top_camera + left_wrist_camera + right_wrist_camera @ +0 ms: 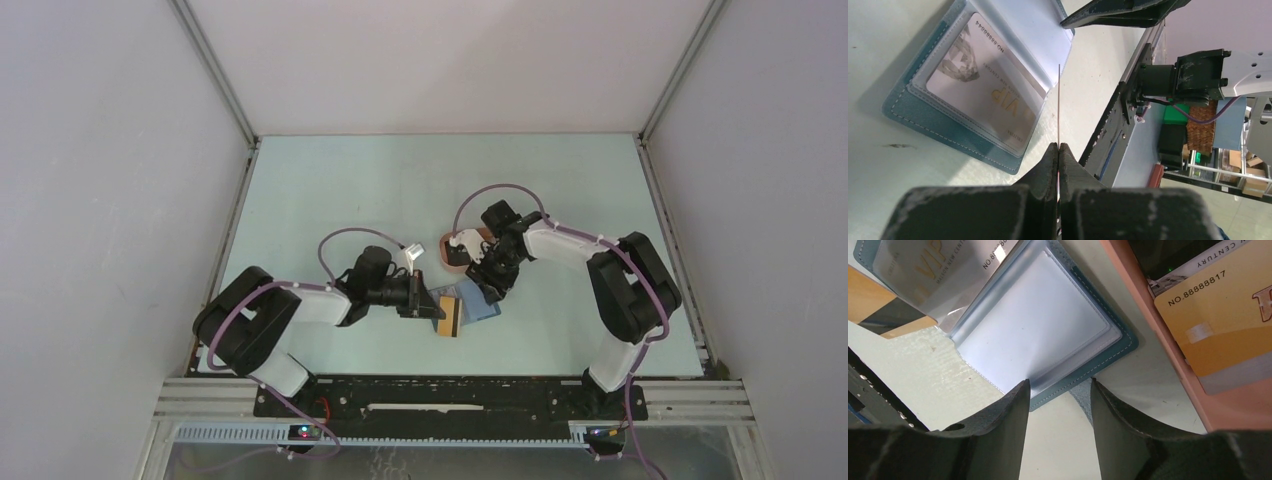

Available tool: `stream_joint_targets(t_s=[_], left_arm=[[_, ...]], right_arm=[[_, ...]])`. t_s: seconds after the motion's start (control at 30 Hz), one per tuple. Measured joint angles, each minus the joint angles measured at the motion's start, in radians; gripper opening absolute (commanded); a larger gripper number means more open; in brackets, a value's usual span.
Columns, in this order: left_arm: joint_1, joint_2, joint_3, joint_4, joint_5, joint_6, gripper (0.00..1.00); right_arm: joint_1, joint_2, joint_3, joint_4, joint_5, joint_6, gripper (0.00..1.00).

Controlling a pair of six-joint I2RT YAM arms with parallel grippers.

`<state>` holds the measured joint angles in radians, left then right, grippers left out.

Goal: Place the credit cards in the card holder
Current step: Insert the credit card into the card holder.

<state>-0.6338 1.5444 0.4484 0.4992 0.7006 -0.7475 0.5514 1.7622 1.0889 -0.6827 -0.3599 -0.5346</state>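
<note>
Orange-and-black plastic, a credit card (449, 317), is pinched between the closed jaws of the left end effector (1059, 150). In the left wrist view only its thin rim is seen, aimed toward the card holder (1033, 335). The card is judged to be held on edge so that its leading edge can be slid into a pocket mouth.

The card holder is laid open and flat on the desk (330, 190), just beyond the card and between the two arms. A pale VIP card (983, 92) is already lodged in the clear sleeve nearer the left arm, while the other sleeve is seen empty.

The right end effector (1059, 385) is set at the holder's outer edge with its jaws moderately parted and nothing clamped. It is judged to be placed there to steady the cover, though contact cannot be confirmed.

A salmon-pink tray (1238, 410) lies just behind the holder, with a gold card (1218, 325) and at least one more resting in it.

Open desk is left beyond and to both sides. Room is tight only where card, holder, right fingers and tray rim crowd together, so a shallow approach is judged necessary.
</note>
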Motion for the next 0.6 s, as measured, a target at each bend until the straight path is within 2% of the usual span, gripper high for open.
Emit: stream_joint_targets(t_s=[0.23, 0.6], left_arm=[[0.029, -0.014, 0.000, -0.068, 0.010, -0.005, 0.00], [0.058, -0.155, -0.011, -0.132, 0.009, -0.006, 0.00]], right_arm=[[0.019, 0.010, 0.010, -0.010, -0.010, -0.008, 0.56], [0.097, 0.027, 0.031, -0.019, -0.019, -0.020, 0.56]])
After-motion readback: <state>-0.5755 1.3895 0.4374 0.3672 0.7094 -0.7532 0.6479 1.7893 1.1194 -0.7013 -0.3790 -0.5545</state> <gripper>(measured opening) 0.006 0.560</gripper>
